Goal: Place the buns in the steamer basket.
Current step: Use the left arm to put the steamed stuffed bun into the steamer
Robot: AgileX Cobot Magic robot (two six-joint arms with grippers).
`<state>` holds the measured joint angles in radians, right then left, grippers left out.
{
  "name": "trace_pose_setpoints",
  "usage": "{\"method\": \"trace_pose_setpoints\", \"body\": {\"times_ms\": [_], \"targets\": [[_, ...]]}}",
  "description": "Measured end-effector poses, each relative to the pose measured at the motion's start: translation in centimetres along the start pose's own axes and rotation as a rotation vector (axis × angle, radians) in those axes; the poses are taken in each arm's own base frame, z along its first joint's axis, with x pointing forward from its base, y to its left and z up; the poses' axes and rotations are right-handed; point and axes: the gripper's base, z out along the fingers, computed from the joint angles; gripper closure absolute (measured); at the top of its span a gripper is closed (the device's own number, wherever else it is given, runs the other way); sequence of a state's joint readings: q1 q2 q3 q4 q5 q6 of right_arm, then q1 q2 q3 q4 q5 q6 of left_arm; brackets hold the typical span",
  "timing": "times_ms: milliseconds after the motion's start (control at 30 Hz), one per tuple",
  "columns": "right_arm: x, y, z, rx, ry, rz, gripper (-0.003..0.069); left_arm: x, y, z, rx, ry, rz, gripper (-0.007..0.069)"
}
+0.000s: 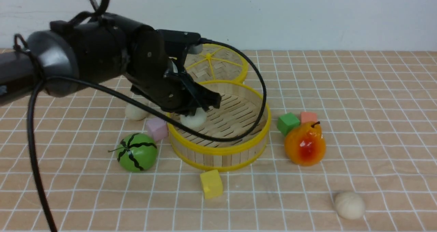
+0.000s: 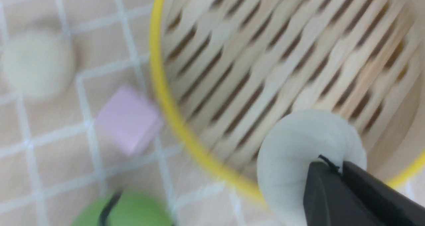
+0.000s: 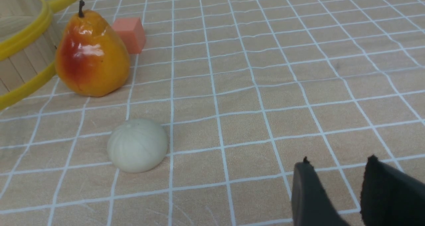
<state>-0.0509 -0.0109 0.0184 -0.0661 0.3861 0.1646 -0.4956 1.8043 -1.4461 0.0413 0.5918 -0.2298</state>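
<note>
Progress: 0 of 3 buns seen at rest in basket (image 1: 218, 151); part of its floor hidden by arm & cable, so can't rule out more there. 1st bun (image 2: 298, 143) is up w/ L gripper (image 2: 327, 168), over the near-L part of basket, just inside rim by the look of it. Judged: mid-transfer, release is the step due. Left to do: that drop + 2 loose buns. One, far-L bun (image 1: 136, 112), on table to L of L gripper, outside basket, beyond melon (image 1: 137, 152). Other, near-R bun (image 1: 350, 205), on table well to R of L gripper & nearer the robot, past pear (image 1: 305, 144); R gripper (image 3: 338, 159) looks the likelier one for it.

Gripper: L tips pinched narrow, nipping the bun's top skin; bulk of bun hangs below tips, overlapping rim in wrist view, so prob. clear of floor slats. Background smeared there, bun & tips less so: fits a carried load. Thin pinch, might slip if jerked; want it lower & a bit further in from wall before letting go.

R gripper: fingers well apart, nothing btwn them, touching no bun. Lid (image 1: 222, 63) off, on far side of basket, beyond L gripper, so opening is accessible.
</note>
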Motion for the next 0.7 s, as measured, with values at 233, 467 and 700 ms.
{"method": "trace_pose_setpoints", "body": {"times_ms": [233, 467, 700], "targets": [[0.0, 0.0, 0.0, 0.0, 0.0, 0.0, 0.0418, 1.5, 0.1, 5.8, 0.006, 0.026, -0.01, 0.0627], [0.0, 0.0, 0.0, 0.0, 0.0, 0.0, 0.0418, 1.7, 0.1, 7.0, 0.003, 0.04, -0.013, 0.0526], [0.0, 0.0, 0.0, 0.0, 0.0, 0.0, 0.0418, -0.1, -0.3, 5.4, -0.012, 0.091, -0.011, 0.0277]]}}
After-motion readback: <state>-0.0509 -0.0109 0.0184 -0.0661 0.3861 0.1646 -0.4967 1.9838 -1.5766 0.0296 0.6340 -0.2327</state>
